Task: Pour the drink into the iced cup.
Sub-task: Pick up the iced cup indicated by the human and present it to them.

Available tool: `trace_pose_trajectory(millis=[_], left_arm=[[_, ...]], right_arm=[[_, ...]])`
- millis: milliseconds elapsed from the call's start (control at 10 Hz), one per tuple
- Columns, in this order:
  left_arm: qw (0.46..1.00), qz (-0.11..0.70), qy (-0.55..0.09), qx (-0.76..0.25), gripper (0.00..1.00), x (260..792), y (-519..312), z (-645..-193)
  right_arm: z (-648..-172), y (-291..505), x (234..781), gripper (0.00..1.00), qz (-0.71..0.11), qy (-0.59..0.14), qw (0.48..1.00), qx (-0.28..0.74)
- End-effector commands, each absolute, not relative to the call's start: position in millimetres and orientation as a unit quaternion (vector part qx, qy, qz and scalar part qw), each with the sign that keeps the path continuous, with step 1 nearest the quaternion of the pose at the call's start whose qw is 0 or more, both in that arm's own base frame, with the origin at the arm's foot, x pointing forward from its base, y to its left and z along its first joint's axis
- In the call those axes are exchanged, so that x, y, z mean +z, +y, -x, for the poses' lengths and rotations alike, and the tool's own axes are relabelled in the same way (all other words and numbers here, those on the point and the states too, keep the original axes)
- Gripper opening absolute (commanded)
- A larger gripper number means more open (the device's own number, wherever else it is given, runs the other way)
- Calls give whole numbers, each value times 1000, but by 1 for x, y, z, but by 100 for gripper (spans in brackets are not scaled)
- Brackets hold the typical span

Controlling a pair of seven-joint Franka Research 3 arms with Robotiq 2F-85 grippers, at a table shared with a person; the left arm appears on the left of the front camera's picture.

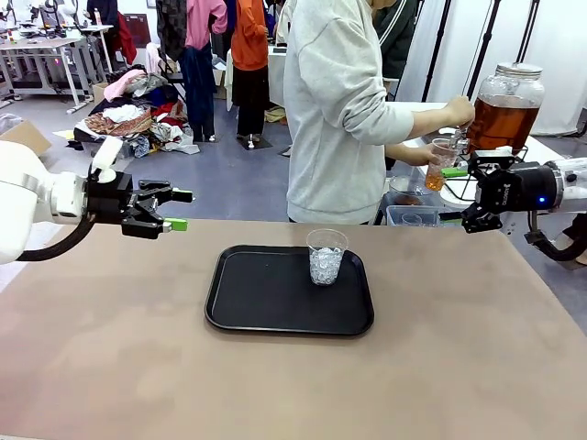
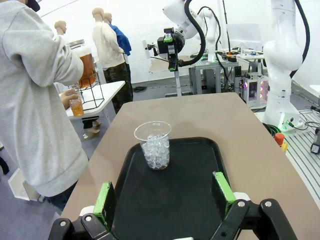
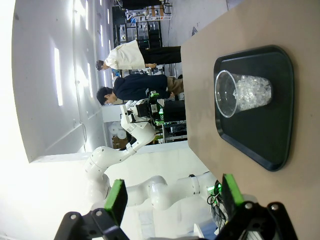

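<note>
Brown table (image 1: 110, 348) in an open lab room, with a person (image 1: 339, 110) standing at the far side. The drink (image 1: 500, 124) is in a big lidded glass jar (image 1: 511, 84) on a side stand at far right, where the person holds a small cup (image 1: 437, 172), partly filled amber, at its tap. The iced cup (image 1: 326, 257) stands upright on the black tray (image 1: 257, 293) mid-table. Left gripper (image 1: 183, 209) hovers over the table's left side and right gripper (image 3: 173, 197) hovers near the jar, both with jaws wide and empty.
</note>
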State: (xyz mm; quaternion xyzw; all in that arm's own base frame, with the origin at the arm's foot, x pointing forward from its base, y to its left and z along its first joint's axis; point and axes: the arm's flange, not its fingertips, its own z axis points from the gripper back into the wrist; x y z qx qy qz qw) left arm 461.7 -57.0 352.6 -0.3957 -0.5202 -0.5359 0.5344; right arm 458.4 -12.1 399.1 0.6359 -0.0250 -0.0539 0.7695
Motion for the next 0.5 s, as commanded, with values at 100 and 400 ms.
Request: trace_pose_trajectory(millis=[100, 400], left_arm=[[533, 395, -521, -537, 100, 353, -57, -462], [533, 395, -521, -537, 100, 353, -57, -462]], right_arm=[[-457, -12, 401, 100, -636, -26, 769, -54], [-457, -12, 401, 100, -636, -26, 769, -54]])
